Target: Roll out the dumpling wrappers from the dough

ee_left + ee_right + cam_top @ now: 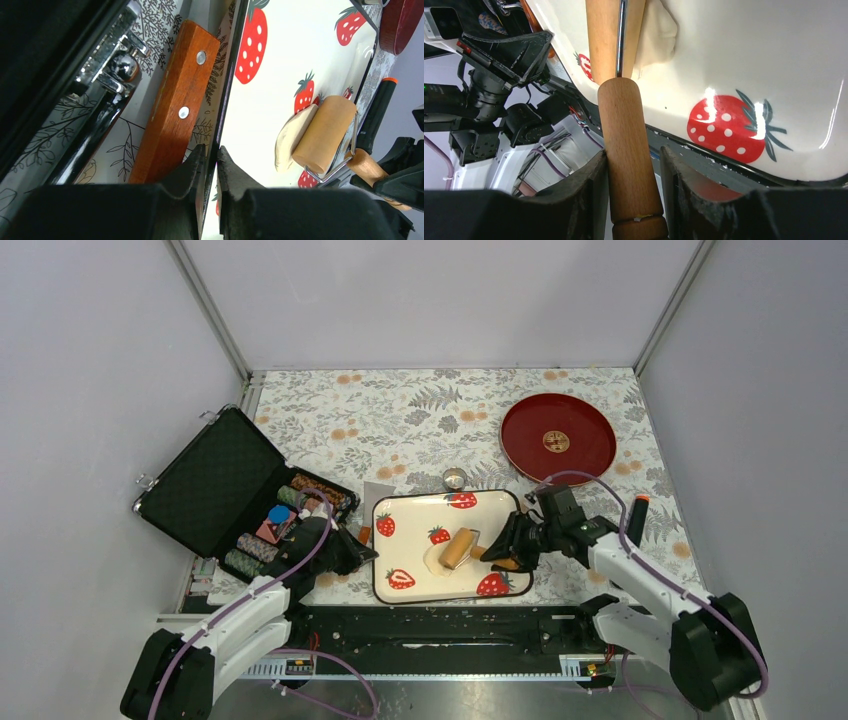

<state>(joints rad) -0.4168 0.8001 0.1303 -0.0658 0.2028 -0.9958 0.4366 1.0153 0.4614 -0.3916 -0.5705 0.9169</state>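
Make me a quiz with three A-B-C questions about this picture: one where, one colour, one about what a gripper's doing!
1. Where is the pale-cream dough lump? A) in the black case B) under the tan wooden roller on the white strawberry-patterned tray C) on the tablecloth
2. What colour is the round plate with the gold emblem? A) blue B) red C) yellow
3. What is the right gripper doing? A) hanging open B) squeezing a metal ring C) closed on the roller's handle
Answers: 1B, the roller lies across the dough; 2B, it is glossy red; 3C, the wooden handle sits clamped in it.
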